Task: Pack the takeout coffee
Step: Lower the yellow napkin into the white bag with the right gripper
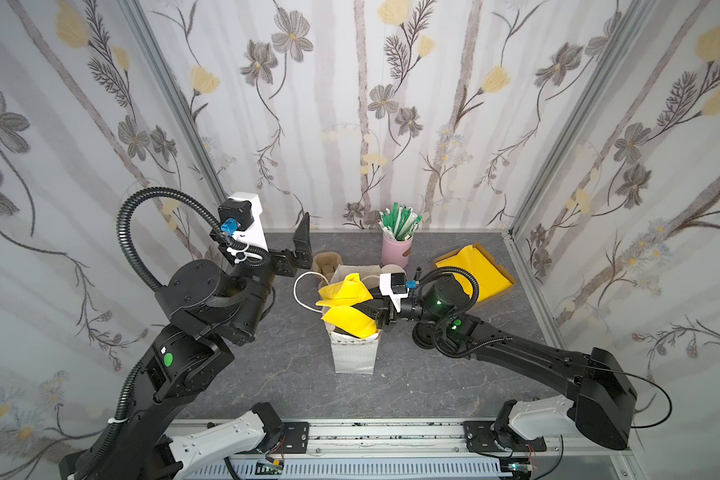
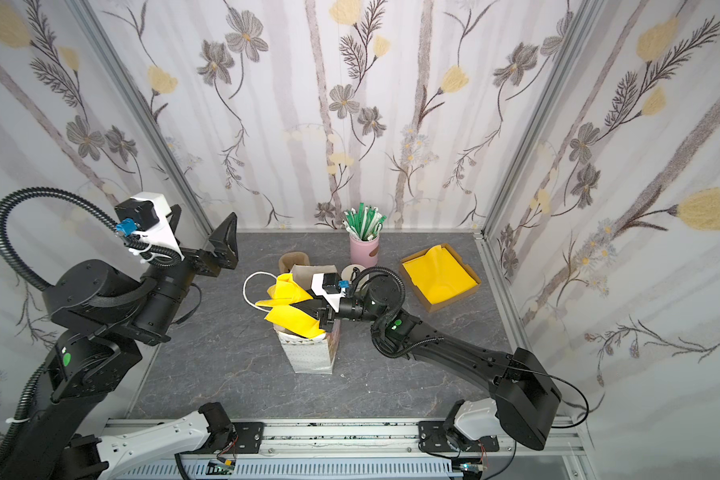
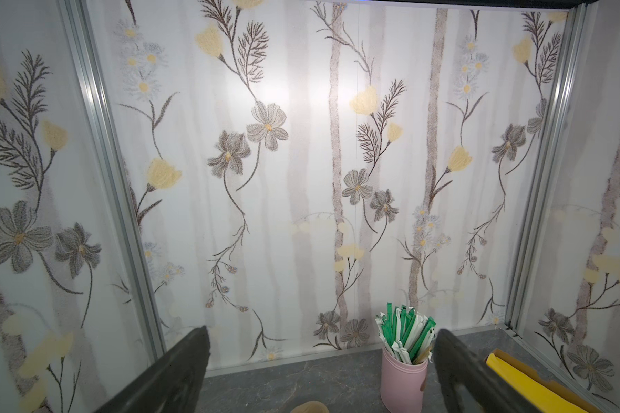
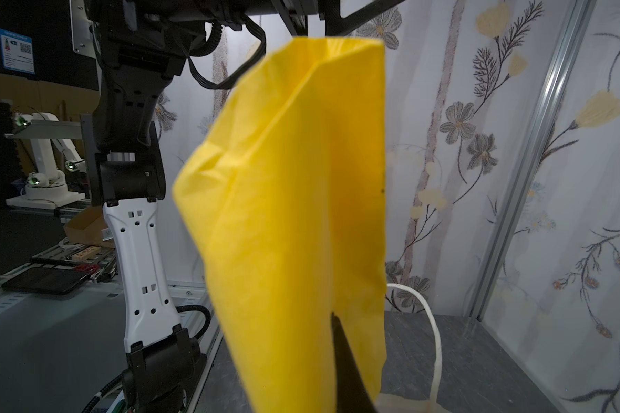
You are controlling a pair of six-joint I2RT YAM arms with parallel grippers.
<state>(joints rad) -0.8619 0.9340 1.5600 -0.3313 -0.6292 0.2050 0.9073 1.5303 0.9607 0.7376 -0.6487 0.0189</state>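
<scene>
We count two arms, one white bag, one pink cup and one cardboard box on the grey tabletop.

The bag stands upright at the centre, with one loop handle falling to its left. The right gripper reaches over the bag's mouth from the right and is pinched on one yellow sheet, which spreads across the opening. The left gripper is raised at the far left with its jaws wide apart and nothing between them.

The pink cup stands far centre and holds a bunch of green-and-white wrapped straws, too many to count. The box lies far right with more yellow sheets in it.

The held sheet covers the bag's mouth, so we cannot tell where the takeout coffee is.
</scene>
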